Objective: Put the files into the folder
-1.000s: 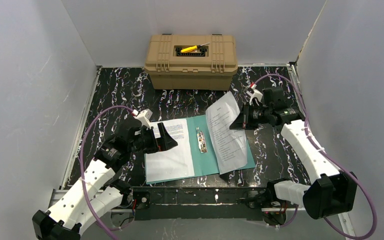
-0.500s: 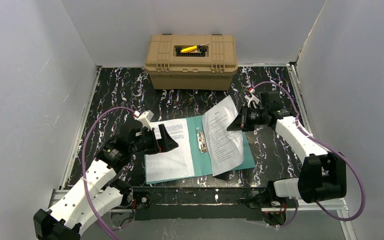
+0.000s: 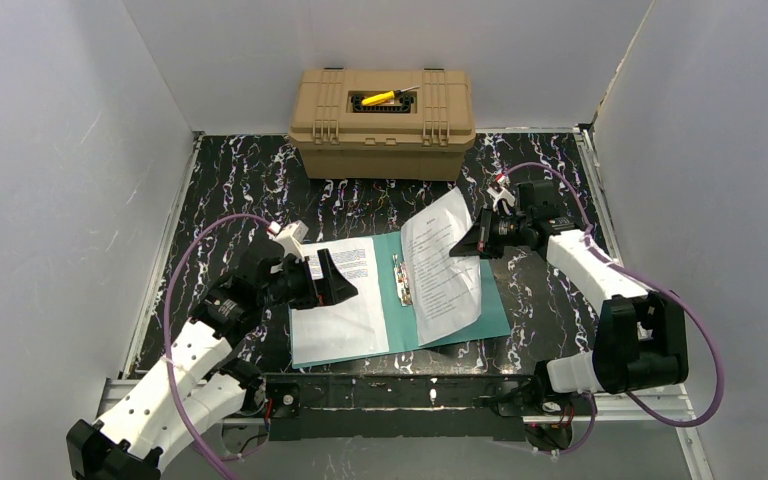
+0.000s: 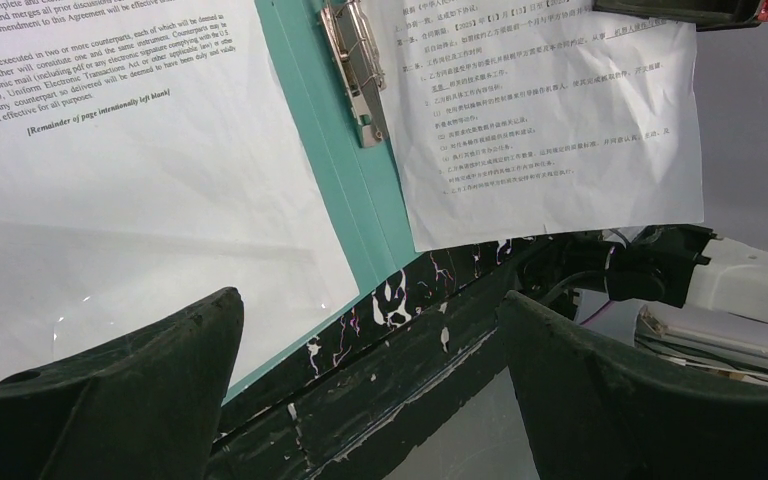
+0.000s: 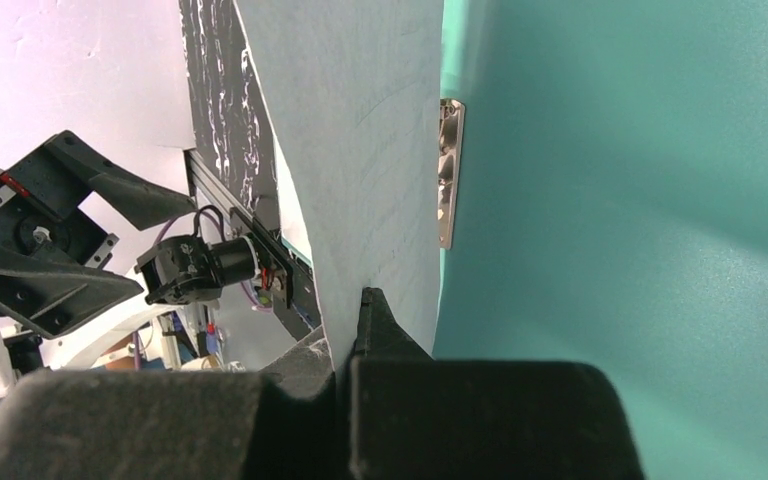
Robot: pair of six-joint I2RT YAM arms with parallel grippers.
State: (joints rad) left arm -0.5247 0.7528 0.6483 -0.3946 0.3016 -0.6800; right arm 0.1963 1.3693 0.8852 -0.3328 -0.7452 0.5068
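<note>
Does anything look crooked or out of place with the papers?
The right sheet is askew: pinched by the right gripper, one edge lifted, it slants across the folder. The left sheet lies flat.

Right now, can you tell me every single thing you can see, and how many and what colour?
folder: one, teal, open on the table
paper sheets: two, white, printed; one flat on the folder's left leaf, one raised over its right leaf
clip: one, silver, on the folder's spine
box: one, tan, at the table's far edge
tool: one, yellow and black, on the box lid
table: one, black with white marbling
cables: two, purple, one on each side
arms: two, white and black, near edge
left fingers: black, open, above the flat sheet
right fingers: black, shut on the raised sheet
</note>
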